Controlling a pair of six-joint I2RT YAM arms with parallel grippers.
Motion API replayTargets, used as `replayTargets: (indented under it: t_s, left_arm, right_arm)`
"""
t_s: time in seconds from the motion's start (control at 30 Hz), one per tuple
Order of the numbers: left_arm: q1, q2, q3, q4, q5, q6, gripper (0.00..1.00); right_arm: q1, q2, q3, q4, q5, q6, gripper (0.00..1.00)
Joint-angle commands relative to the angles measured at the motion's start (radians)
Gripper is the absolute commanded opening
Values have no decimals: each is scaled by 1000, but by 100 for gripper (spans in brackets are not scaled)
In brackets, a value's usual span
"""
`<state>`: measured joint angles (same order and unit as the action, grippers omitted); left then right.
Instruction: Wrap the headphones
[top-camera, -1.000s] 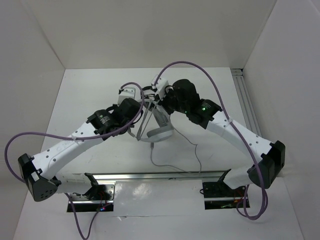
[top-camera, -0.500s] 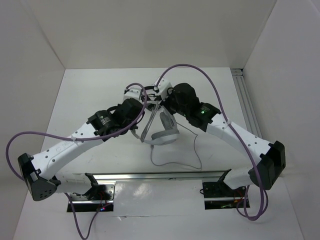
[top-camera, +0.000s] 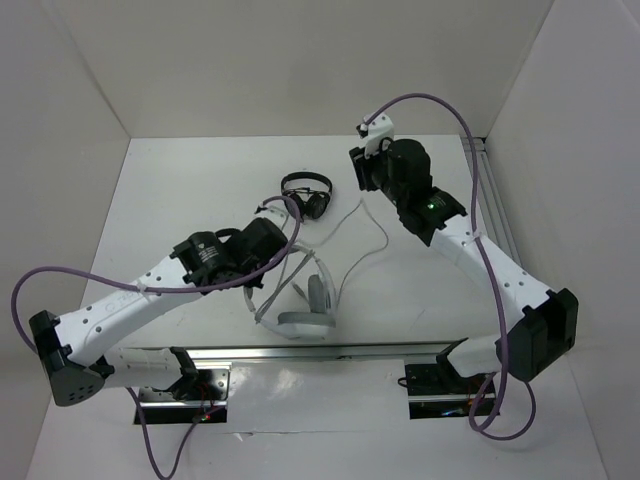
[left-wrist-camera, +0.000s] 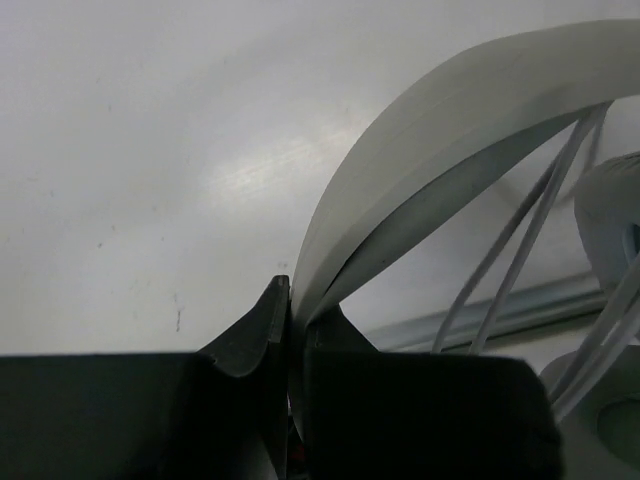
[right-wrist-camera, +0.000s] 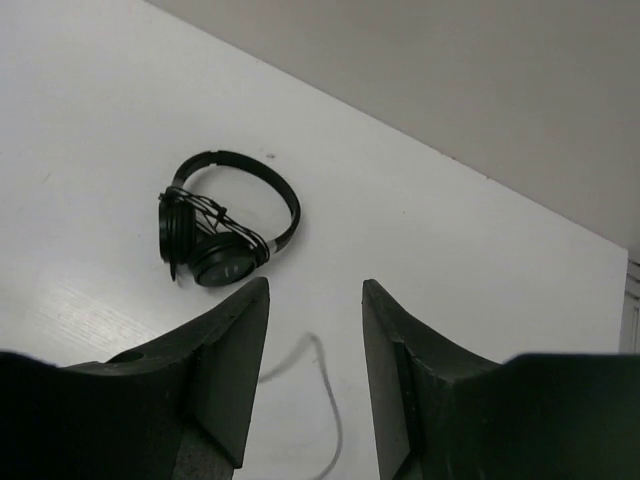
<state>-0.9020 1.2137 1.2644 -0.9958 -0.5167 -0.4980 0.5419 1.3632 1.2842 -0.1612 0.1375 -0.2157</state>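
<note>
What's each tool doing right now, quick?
Left tool: closed on the white headphones.
Right tool: open, holding nothing.

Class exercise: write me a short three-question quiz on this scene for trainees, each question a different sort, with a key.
1. True or false: the left claw is shut on the headband of the white headphones.
2. Pick one: the right claw holds A) the white headphones, B) the black headphones, C) nothing.
3. Fill the gap: the black headphones lie ___ the back wall than the white pair.
Key: 1 true; 2 C; 3 nearer.
</note>
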Motion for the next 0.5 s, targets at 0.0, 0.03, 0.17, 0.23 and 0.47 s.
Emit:
replayTargets:
  t_s: [0.0, 0.03, 0.17, 0.23, 0.47]
  left_arm:
    - [-2, -48, 35, -67, 34, 24, 0]
    - [-2, -58, 44, -79, 34, 24, 0]
    - [-2, -69, 73, -89, 23, 6, 0]
    - [-2, -69, 84, -98, 23, -4, 0]
    - [81, 23, 266, -246, -17, -63, 0]
  right_arm:
    - [4, -49, -19, 144, -6, 71, 50]
    - [-9, -49, -46, 156, -37, 93, 48]
    - [-19, -72, -138, 206, -195, 159, 53]
    - [-19, -96, -208, 226, -318, 170, 61]
    - [-131, -131, -374, 271, -666, 176, 80]
